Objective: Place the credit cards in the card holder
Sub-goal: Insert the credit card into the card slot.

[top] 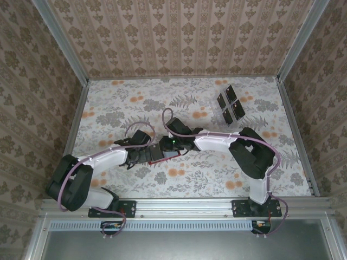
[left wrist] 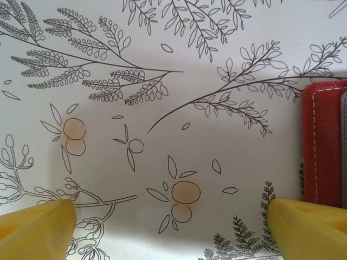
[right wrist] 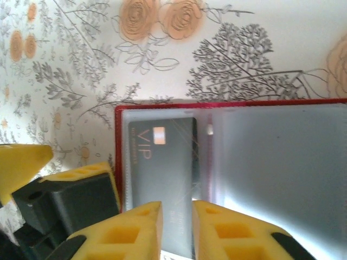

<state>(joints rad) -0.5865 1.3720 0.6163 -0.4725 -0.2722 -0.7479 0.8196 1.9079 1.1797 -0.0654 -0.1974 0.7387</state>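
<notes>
yellow foam fingers [right wrist: 130, 233] of the right claw [right wrist: 177, 227] stand over the lower end of a dark credit card [right wrist: 162, 162] marked vip. they are parted by a narrow gap, with nothing visibly pinched between them. the card lies in the left clear pocket of the open red card holder [right wrist: 227, 103]; the fingers hide how deep it sits. the holder rests flat near the middle of the flowered worktop [top: 217, 173]. just beside its red edge the left claw [left wrist: 173, 227] hovers low, spread wide and empty. well apart, at the far right, more credit cards [top: 230, 102] wait in a clear tray [top: 221, 116]. by the look of it, one card is being seated. the next move calls for closing the right claw and finishing seating the card in the holder.
</notes>
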